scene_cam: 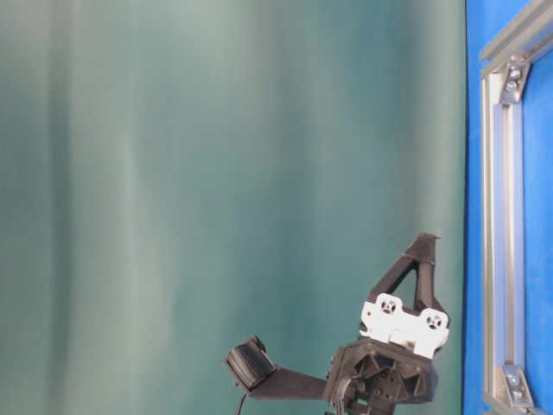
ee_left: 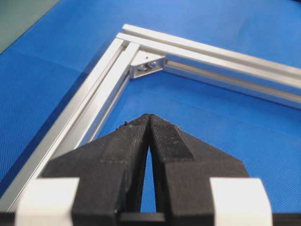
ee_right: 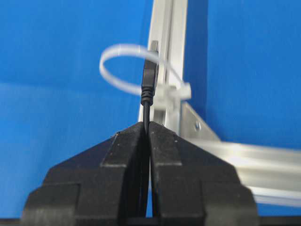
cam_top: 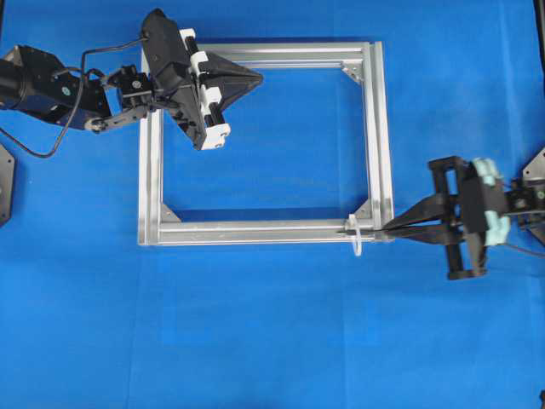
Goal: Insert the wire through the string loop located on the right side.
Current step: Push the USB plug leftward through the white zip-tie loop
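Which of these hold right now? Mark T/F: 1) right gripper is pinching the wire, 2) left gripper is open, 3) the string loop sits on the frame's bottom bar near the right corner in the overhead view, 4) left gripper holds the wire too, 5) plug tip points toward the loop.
1) True. The right gripper is shut on the wire, plug sticking out past the fingertips.
2) False. The left gripper is shut, its jaws meeting at the tips.
3) True. The string loop sits on the frame bottom bar by the right corner.
4) False. The left gripper holds nothing; it hovers over the frame's upper left part.
5) True. In the right wrist view the plug tip sits up at the loop.
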Available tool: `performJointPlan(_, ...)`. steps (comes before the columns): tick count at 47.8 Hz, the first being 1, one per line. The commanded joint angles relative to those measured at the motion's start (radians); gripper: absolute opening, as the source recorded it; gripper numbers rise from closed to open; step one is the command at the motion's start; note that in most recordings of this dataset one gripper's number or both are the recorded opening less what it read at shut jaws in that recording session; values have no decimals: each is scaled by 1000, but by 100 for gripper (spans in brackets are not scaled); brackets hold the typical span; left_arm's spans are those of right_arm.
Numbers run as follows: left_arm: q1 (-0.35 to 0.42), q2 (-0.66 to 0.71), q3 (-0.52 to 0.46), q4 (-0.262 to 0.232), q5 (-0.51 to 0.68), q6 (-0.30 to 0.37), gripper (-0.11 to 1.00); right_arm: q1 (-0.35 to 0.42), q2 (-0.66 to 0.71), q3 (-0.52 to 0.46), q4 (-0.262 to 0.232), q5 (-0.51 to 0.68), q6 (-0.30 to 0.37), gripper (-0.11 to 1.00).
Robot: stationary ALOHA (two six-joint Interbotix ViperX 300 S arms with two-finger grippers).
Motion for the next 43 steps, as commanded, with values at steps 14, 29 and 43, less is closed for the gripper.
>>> performJointPlan(14,-2,-34,-8,3,-11,0,0,-11,94,-106,3,-15,0,-3)
performJointPlan(29,-12,-34,-6,3,-14,-2,0,-11,94,-104,3,-15,0,-3)
performJointPlan(43,-149,-34,-6,3,-14,-5,0,-11,94,-104,3,-15,0,-3)
